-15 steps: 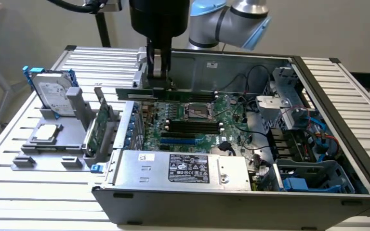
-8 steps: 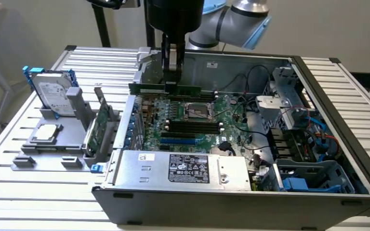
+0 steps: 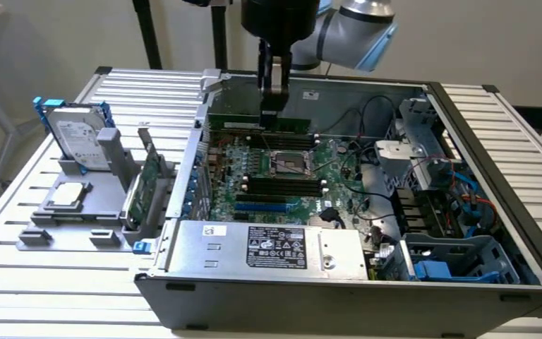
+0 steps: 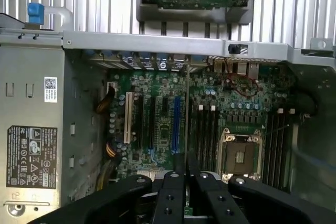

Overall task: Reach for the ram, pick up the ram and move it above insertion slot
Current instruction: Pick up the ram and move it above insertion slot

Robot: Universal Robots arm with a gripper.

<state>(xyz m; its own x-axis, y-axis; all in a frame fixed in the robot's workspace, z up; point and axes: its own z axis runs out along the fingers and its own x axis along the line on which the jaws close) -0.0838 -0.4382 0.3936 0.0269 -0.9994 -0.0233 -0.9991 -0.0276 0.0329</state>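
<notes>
My gripper hangs over the back part of the open computer case, shut on the ram. The ram is a long thin green stick, held level a little above the motherboard. In the wrist view the ram shows edge-on as a thin line running out from between the black fingers. It lies alongside the black memory slots next to the CPU socket. In the exterior view the black slots lie in front of the CPU socket, with more behind it under the ram.
A grey fixture at the exterior view's left holds a hard drive and a lower green expansion card. Inside the case are the power supply, loose cables and drive cages. The case walls rise around the board.
</notes>
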